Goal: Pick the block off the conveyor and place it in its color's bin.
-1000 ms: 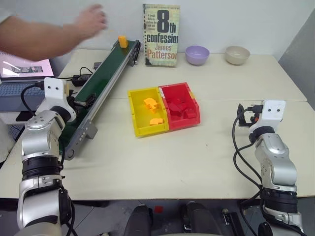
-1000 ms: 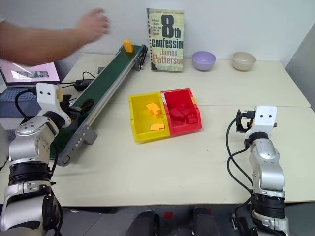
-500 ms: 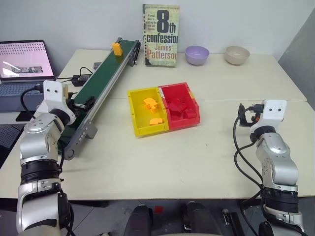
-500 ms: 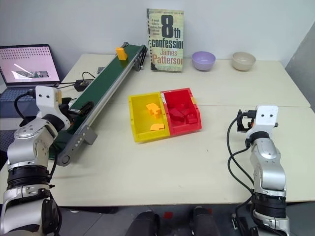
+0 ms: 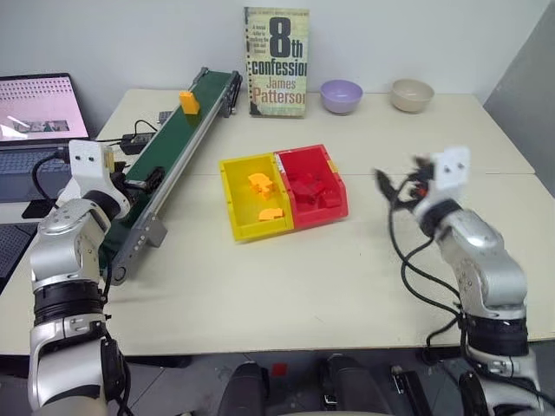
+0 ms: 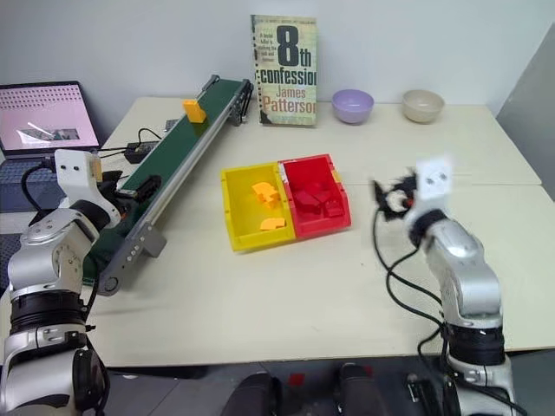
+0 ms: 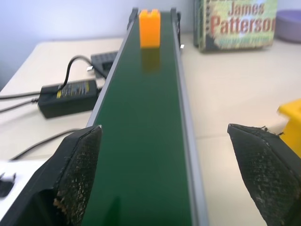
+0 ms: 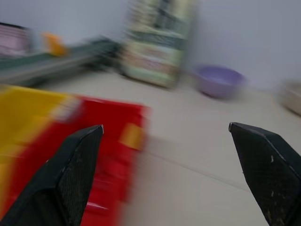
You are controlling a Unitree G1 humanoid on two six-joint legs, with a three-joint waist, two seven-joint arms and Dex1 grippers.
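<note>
While the block (image 5: 186, 101) sits on the conveyor (image 5: 165, 160) near its far end, upper left of the frame, both claws are spread wide and pinching nothing. Left claw (image 7: 171, 174) looks straight along the dark green belt, fingers either side of it, block well ahead and untouched. Right claw (image 8: 169, 174) hangs above the table right of centre, facing the bins; view there is blurred.

Surface: pale beige table (image 5: 347, 277), a seam running across it at mid height. Conveyor runs diagonally from upper centre-left down to the left edge, grey rails, dark green top. Yellow bin (image 5: 234, 186) sits at centre frame, joined on its right to the red bin (image 5: 334, 182). Yellow bin holds a few yellow-orange pieces (image 5: 263, 184); red bin holds red pieces (image 5: 310, 188).

Back of table, top centre: a paperback book (image 5: 277, 61) standing upright against the wall, just right of the conveyor's far end. Right of it a purple bowl (image 5: 341, 94), then a beige bowl (image 5: 411, 94), apart from each other. Left of the conveyor: a black power adapter (image 7: 68, 96) with cables on the table. Far left edge: an open laptop (image 5: 35, 108), screen lit.

Room: plain light wall (image 5: 130, 35) behind the table, grey panel (image 5: 529, 78) at the right edge.
</note>
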